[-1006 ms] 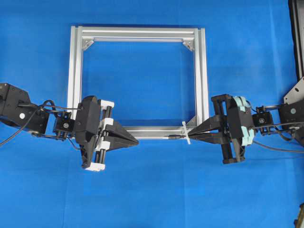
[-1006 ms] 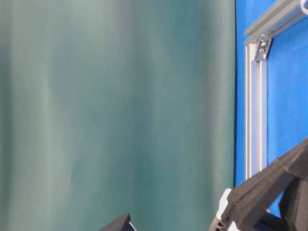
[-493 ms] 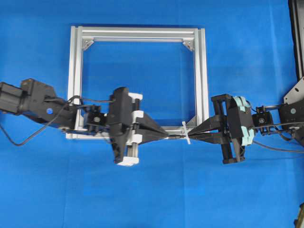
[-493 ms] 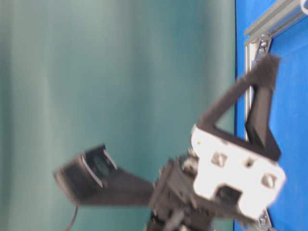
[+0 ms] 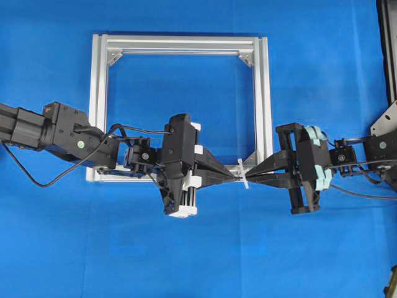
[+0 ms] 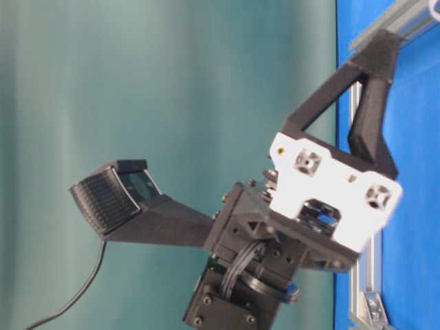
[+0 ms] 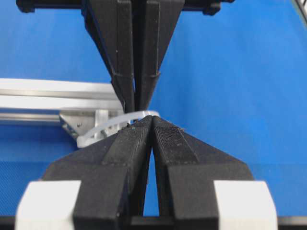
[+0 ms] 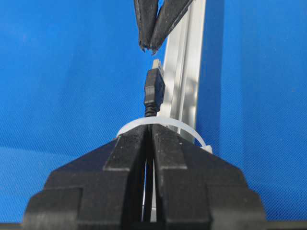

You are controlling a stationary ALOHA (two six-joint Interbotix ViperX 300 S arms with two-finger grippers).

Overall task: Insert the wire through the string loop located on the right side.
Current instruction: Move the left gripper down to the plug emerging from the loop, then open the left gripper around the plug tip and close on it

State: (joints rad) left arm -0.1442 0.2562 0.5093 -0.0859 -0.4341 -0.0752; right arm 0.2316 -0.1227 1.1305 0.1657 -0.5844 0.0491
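Black wire [image 8: 154, 93] poking plug-first through the white string loop [image 8: 158, 125], plug tip clear beyond, beside the frame rail.

Both arms are matte black, boxy-jointed, with thin black cables looping along them. The left pincer [image 5: 231, 178] has long tapered black fingers [image 7: 139, 139] with ribbed pads and white blocks at their base, screws showing. The right pincer [image 5: 253, 178] has matching black fingers [image 8: 127, 153] and pale teal parts behind them.
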